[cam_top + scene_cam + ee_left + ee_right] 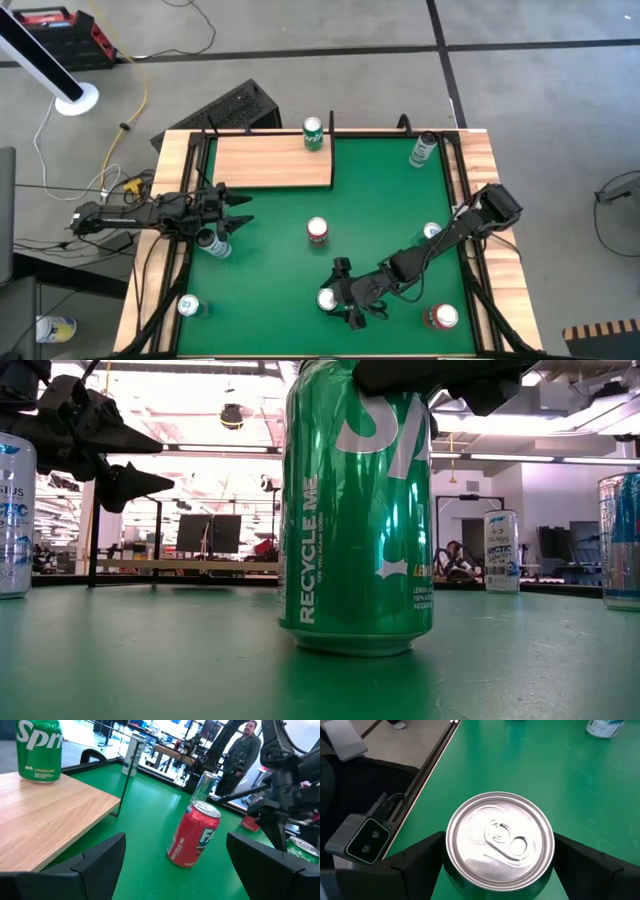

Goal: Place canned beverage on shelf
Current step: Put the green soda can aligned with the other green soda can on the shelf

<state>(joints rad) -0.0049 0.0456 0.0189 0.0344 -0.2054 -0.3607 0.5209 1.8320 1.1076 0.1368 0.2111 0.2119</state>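
Note:
A green can (499, 845) stands upright on the green table near its front edge; it also shows in the low view (355, 510). My right gripper (345, 293) is open and comes at the can from the table's right. Its fingers (415, 862) stand on either side of the can just below the rim. The light-wood shelf (270, 160) is at the far left, and a green Sprite can (314, 133) stands on its far right corner. My left gripper (238, 213) is open and empty, above the table near the shelf's near edge. It faces a red can (195, 837).
Other cans stand about the table: a red one in the middle (317, 231), a pale one under my left arm (213, 242), and others at the far right (423, 150), right (432, 232), near right (441, 317) and near left (187, 306). A person (245, 745) stands beyond the table.

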